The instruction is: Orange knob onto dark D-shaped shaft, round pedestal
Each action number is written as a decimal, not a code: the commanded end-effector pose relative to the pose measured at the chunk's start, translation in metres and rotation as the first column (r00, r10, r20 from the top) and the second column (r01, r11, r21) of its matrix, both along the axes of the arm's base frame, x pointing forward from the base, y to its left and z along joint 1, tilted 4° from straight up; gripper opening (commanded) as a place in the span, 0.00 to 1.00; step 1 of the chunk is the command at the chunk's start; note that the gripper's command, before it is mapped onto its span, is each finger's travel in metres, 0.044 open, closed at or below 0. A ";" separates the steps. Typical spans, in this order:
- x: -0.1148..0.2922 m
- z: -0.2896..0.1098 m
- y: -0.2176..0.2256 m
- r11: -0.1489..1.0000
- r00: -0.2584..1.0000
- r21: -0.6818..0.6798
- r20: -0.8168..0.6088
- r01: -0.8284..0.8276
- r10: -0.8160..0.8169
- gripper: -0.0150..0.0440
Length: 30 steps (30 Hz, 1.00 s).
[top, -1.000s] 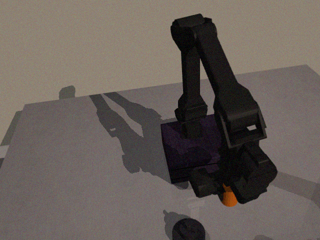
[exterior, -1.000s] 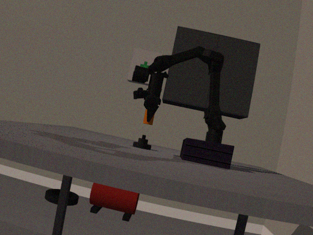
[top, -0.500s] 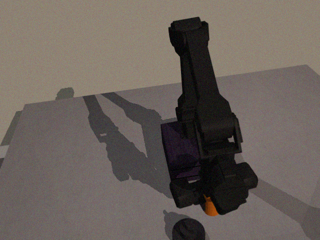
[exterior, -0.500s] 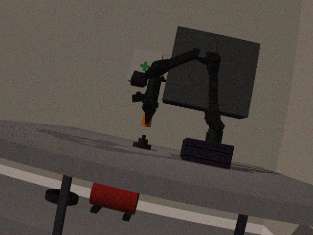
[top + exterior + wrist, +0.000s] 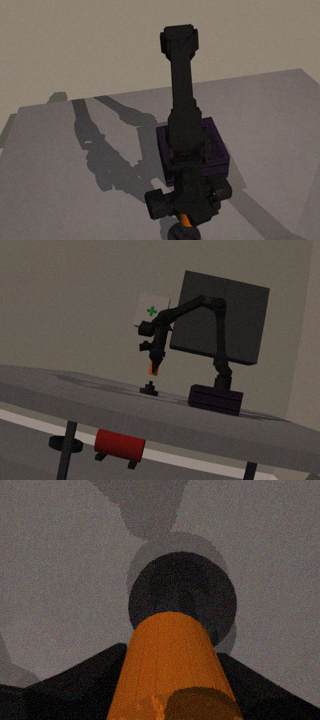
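Note:
My gripper [image 5: 155, 368] [image 5: 186, 219] is shut on the orange knob [image 5: 185, 219] [image 5: 151, 370] [image 5: 172, 670] and holds it upright in the air. The knob hangs straight above the dark round pedestal [image 5: 180, 232] [image 5: 148, 391] [image 5: 182, 592], with a clear gap between them in the exterior view. The dark shaft [image 5: 150, 383] [image 5: 184, 600] stands up from the middle of the pedestal; its flat side cannot be made out. In the wrist view the knob's lower end covers the near rim of the pedestal.
The arm's dark purple base block [image 5: 217, 152] [image 5: 215, 399] stands on the grey table [image 5: 64, 167] [image 5: 77, 405] behind the pedestal. A dark panel [image 5: 240, 317] and a white box with a green cross [image 5: 151, 309] hang on the wall. A red cylinder [image 5: 119, 444] lies under the table.

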<state>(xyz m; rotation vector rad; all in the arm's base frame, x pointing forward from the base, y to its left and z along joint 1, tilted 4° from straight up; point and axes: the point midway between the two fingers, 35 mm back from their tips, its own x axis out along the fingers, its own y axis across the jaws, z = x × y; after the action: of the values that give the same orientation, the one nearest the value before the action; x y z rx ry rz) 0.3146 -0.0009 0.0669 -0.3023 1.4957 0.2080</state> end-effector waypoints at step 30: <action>0.005 -0.027 -0.012 1.000 1.000 0.003 0.005 -0.001 0.001 0.25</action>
<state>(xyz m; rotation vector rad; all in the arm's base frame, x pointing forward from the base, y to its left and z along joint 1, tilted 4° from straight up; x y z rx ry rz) 0.3206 -0.0134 0.0411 -0.3062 1.4899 0.2086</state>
